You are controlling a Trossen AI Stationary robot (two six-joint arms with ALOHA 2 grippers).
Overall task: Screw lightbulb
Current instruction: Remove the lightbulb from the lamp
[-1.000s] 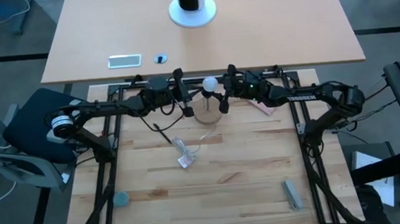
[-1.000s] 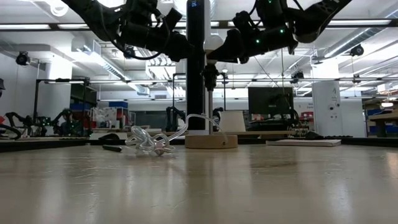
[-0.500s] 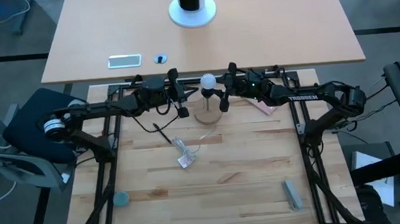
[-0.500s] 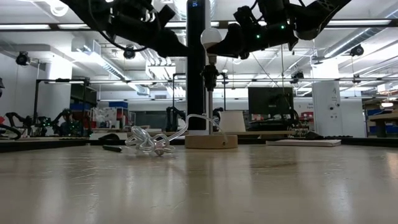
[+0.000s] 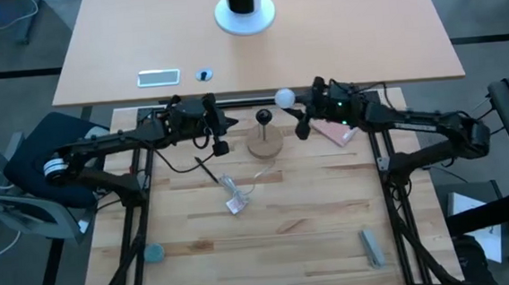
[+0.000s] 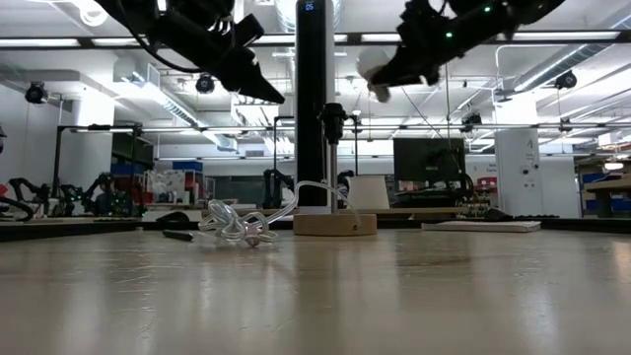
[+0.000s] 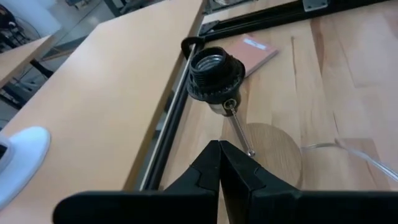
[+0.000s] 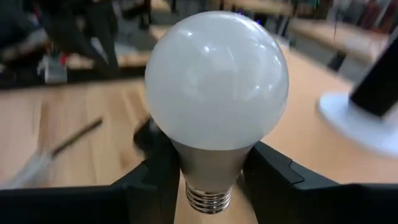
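Right fingers [image 5: 299, 121] are clamped around the lightbulb [image 8: 216, 102], pinching its silvery neck from both sides, white globe standing proud beyond the tips and the screw base tucked back between them. The bulb is up in the air, well clear of the surface [image 5: 269, 222], riding high in the low view with nothing beneath it. From above, the lightbulb sits just at the right fingers' far tip, off to the side of the black socket [image 7: 215, 76] and apart from it.

Over to the left fingers [image 7: 219, 163]: pressed fully together, tips meeting in a point, nothing held. Just ahead of those closed tips is the round wooden base [image 7: 273, 152], with a thin metal stem rising from it to the socket, whose threaded mouth is open and bare. Beyond the socket, a small reddish-brown card [image 7: 258, 53] lies flat on the wood.

Nearer the front of the surface, in front of both sets of fingers, a clear cable [image 5: 237, 196] lies in a loose tangle. Far past everything, on the next table, stands a dark cylinder on a white round foot [image 5: 246, 15].
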